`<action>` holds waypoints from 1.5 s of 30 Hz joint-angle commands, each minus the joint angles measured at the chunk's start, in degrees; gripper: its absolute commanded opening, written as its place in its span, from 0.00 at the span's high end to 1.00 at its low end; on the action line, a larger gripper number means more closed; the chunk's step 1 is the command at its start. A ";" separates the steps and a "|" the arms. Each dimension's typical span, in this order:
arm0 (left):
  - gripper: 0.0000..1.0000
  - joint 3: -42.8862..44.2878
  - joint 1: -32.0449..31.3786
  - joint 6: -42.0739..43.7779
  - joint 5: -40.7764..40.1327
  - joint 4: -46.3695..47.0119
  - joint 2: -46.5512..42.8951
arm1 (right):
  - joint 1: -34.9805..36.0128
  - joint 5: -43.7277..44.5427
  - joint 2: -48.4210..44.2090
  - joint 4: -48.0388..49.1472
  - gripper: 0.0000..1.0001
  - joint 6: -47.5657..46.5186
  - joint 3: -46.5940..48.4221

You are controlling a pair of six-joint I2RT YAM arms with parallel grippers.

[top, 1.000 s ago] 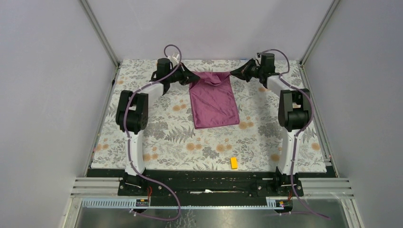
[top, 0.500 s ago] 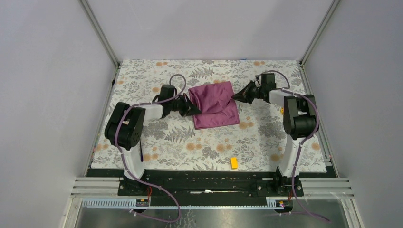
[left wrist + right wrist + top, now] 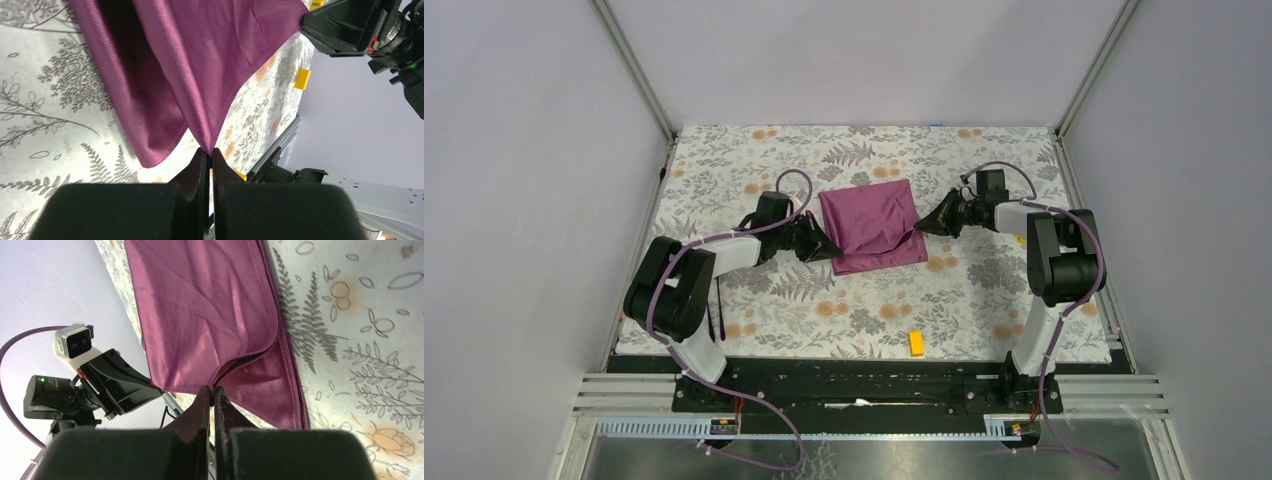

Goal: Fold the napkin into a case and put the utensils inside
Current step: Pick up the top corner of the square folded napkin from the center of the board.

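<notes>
Arms identical in build: left arm (image 3: 676,290) and right arm (image 3: 1064,262) each show white links between bulky black joint housings. A thin purple cable (image 3: 790,180) runs along each, base to wrist. Shared black base plate (image 3: 824,382) under both. Matte black wedge-shaped fingers on left gripper (image 3: 210,150) and right gripper (image 3: 212,389). White two-lens wrist camera (image 3: 73,341) on left wrist, small green LED (image 3: 42,380) lit nearby

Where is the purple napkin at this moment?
In the top view, the napkin sits mid-table between the left tool and right tool, each pinching a corner.
</notes>
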 commanded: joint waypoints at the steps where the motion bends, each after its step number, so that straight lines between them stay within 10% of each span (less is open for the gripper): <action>1: 1.00 -0.79 -0.43 1.63 -0.95 -1.47 -0.33 | -0.17 -1.27 -2.77 -0.99 1.00 -2.66 -1.86; 45: 0.99 -5.16 -4.55 0.52 -2.05 -5.71 -2.00 | -0.16 1.07 -4.40 -6.44 1.00 -6.05 -3.17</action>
